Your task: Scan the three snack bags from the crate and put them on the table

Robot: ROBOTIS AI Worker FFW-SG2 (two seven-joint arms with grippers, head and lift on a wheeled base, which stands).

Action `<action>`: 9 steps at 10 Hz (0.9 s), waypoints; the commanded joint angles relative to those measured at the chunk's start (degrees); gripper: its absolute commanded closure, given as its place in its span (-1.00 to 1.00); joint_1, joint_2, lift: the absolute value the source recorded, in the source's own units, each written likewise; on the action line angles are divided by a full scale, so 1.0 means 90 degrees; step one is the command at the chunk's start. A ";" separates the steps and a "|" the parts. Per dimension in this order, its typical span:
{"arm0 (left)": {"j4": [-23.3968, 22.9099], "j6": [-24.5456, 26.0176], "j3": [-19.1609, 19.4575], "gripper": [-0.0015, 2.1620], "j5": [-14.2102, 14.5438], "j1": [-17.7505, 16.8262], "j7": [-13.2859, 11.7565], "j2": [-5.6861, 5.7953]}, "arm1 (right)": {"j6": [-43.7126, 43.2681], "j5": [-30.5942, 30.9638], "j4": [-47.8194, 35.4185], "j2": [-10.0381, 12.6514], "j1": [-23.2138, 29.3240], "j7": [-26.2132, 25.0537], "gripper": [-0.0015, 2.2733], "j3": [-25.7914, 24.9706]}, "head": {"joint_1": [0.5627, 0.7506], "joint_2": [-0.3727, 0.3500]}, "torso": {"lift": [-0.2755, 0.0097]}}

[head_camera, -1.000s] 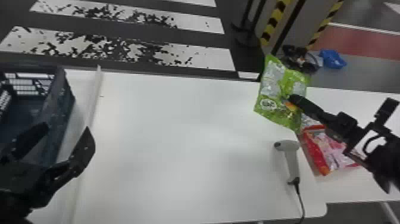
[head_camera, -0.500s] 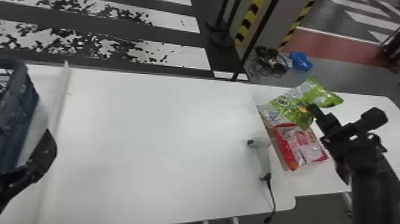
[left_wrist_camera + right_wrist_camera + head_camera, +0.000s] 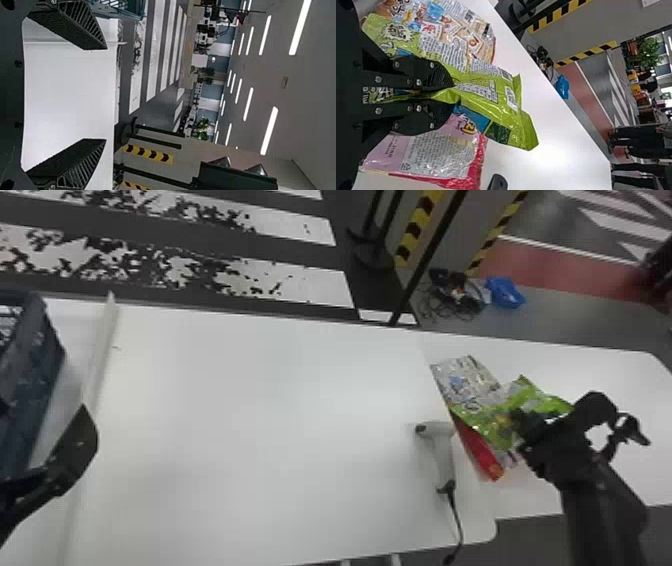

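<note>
At the left edge of the head view is my left gripper (image 3: 72,452); in the left wrist view the same gripper (image 3: 105,94) stands open with nothing between its fingers. My right gripper (image 3: 522,430) is over the table's right part, and in the right wrist view this gripper (image 3: 454,93) is shut on the green snack bag (image 3: 494,95). That green bag (image 3: 482,417) overlaps a white and brown bag (image 3: 462,377) and a red and pink bag (image 3: 477,452), both on the table (image 3: 250,415). Whether it touches them I cannot tell. A grey scanner (image 3: 442,450) lies left of the red bag.
A dark blue crate (image 3: 37,365) stands at the far left, beside a raised white strip (image 3: 100,350) on the table. The scanner's black cable (image 3: 456,520) runs over the front edge. A pole (image 3: 430,255) rises behind the table.
The head view has swung to the right. My right gripper has carried the green bag rightward, then back toward the table's front, so it now covers more of the red bag.
</note>
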 commanded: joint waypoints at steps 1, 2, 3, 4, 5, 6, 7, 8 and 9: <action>-0.0019 -0.0001 -0.0023 -0.97 0.0004 0.0010 0.0000 0.0025 | 0.0124 0.0014 -0.0079 0.0009 0.0100 -0.0034 -1.00 0.0072 | 0.41 -0.94 | 0.28; -0.0039 0.0019 -0.0042 -0.97 0.0004 0.0010 0.0000 0.0025 | 0.0202 0.0053 -0.0342 0.0009 0.0246 -0.0191 -1.00 0.0121 | 0.41 -0.94 | 0.28; -0.0068 0.0019 -0.0062 -0.97 0.0004 0.0020 0.0000 0.0025 | 0.0221 0.0043 -0.0889 0.0019 0.0559 -0.0298 -0.96 0.0121 | 0.41 -0.94 | 0.28; -0.0117 0.0077 -0.0120 -0.97 -0.0025 0.0020 0.0010 0.0025 | 0.0221 0.0141 -0.1582 0.0078 0.0900 -0.0591 -0.95 0.0121 | 0.41 -0.94 | 0.28; -0.0166 0.0116 -0.0150 -0.97 -0.0044 0.0020 0.0010 0.0025 | 0.0221 0.0219 -0.2403 0.0156 0.1291 -0.0777 -0.95 0.0072 | 0.41 -0.94 | 0.28; -0.0205 0.0116 -0.0189 -0.97 -0.0044 0.0020 0.0029 0.0025 | 0.0221 0.0219 -0.3282 0.0224 0.1770 -0.0806 -0.95 0.0024 | 0.41 -0.94 | 0.28; -0.0224 0.0116 -0.0237 -0.97 -0.0054 0.0020 0.0039 0.0025 | 0.0260 0.0238 -0.4151 0.0302 0.2229 -0.0796 -0.95 0.0063 | 0.41 -0.94 | 0.28; -0.0234 0.0116 -0.0286 -0.97 -0.0054 0.0020 0.0059 0.0015 | 0.0319 0.0297 -0.4844 0.0429 0.2580 -0.0708 -0.94 0.0160 | 0.41 -0.94 | 0.28; -0.0273 0.0116 -0.0335 -0.97 -0.0054 0.0030 0.0088 0.0005 | 0.0573 0.0385 -0.5547 0.0644 0.2893 -0.0454 -0.94 0.0326 | 0.41 -0.94 | 0.28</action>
